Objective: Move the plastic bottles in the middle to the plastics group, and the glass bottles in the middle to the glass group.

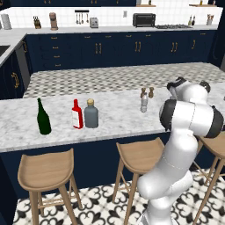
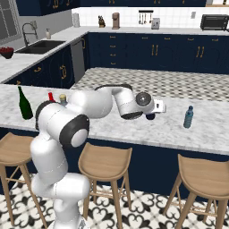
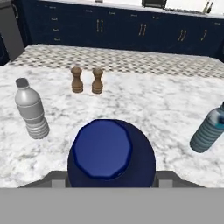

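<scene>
The pincer (image 3: pixel 112 181) is down over the navy bottle (image 3: pixel 111 153), one finger on either side; whether it grips, I cannot tell. That bottle stands on the marble counter (image 3: pixel 153 105), with the clear bottle (image 3: pixel 31 109) and grey-blue bottle (image 3: pixel 210 131) on opposite sides of it.

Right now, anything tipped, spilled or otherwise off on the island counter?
Nothing stands out. The green wine bottle, red flat bottle and grey cork-capped bottle stand upright together. The clear bottle, two brown shakers and grey-blue bottle are upright too. The navy bottle sits right at the gripper. No spills.
</scene>
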Motion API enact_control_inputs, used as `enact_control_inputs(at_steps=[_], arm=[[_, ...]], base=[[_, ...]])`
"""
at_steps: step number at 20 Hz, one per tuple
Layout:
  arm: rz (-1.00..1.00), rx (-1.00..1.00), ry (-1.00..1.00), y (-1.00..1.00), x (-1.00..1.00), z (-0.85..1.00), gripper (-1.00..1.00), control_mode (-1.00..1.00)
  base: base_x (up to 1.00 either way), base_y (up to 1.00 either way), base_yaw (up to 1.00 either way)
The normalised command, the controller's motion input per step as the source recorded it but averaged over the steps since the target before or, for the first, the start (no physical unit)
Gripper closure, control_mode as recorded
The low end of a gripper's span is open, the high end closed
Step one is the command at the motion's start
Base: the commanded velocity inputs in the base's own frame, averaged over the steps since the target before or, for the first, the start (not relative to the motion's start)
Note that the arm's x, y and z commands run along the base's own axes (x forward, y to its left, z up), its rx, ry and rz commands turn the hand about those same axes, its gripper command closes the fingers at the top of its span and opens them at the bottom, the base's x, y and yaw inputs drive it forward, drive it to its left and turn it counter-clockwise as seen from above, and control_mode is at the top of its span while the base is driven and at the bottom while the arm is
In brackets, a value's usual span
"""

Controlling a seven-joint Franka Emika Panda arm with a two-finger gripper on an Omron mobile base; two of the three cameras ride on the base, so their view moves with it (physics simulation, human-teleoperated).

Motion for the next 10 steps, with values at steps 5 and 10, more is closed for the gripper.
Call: enact_control_inputs(at_steps=[5,10], arm=[[0.0,-0.08,0.0,-0.13,0.41,0.0,1.0,-1.0],[0.0,-0.11,0.1,-0.22,0.23,-0.1,1.0,-1.0]], base=[[0.0,0.0,0.0],[0.0,0.0,0.0]])
